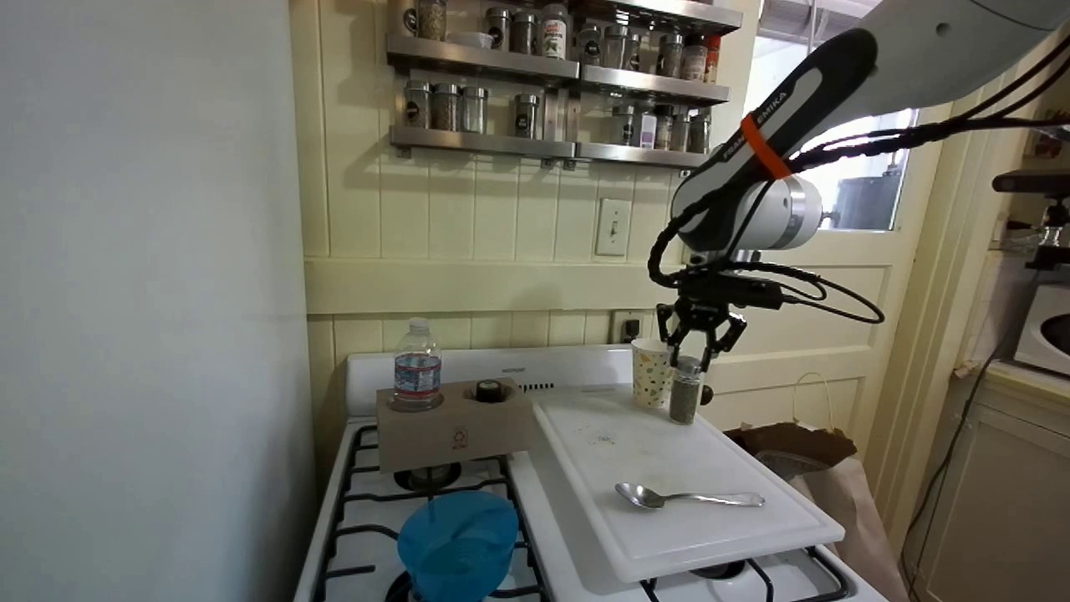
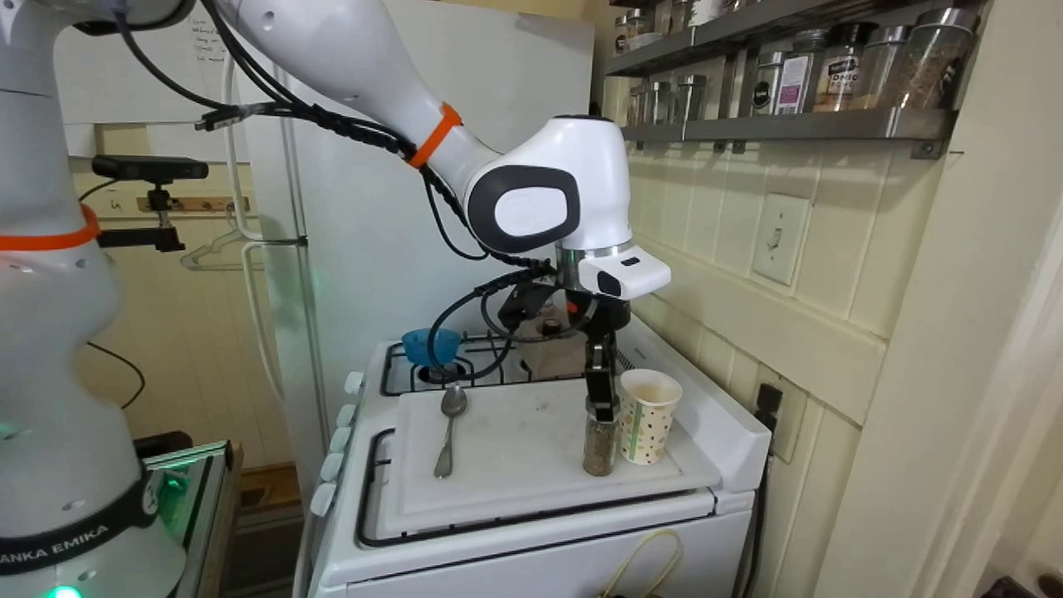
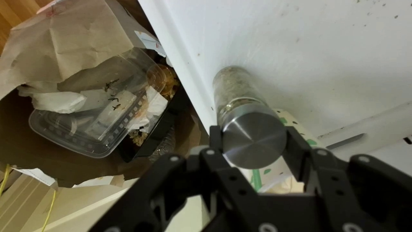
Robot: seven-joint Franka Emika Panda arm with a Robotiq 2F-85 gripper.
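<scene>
You had the spice jar [image 1: 685, 401] standing upright on the white cutting board [image 1: 652, 456], near its back corner and close to one edge. Your gripper [image 1: 690, 364] was closed around the jar's metal lid [image 3: 254, 138] – the wrist view showed a finger against each side, so you were grasping it. Dried greenish contents showed through the glass below the lid.

Just beside the jar, toward the stove's back panel [image 1: 585, 374], you had a patterned paper cup [image 2: 641, 428] upright on the same board; you could not tell whether the two touched. Some dark specks [image 1: 600, 438] lay on the board, and nearer its front lay a metal spoon [image 1: 642, 495], well apart from the jar.

Farther out, across the stove from your gripper, a blue bowl [image 1: 460, 539] sat over a burner. Behind it stood a cardboard holder [image 1: 418, 443] with a water bottle [image 1: 417, 372] and a dark-capped bottle [image 1: 489, 390] in it. Beside the stove, below the board's edge near your jar, a brown paper bag [image 3: 74, 45] held a clear plastic container [image 3: 77, 135] – and on the wall above, metal shelves [image 1: 485, 144] carried more jars.
</scene>
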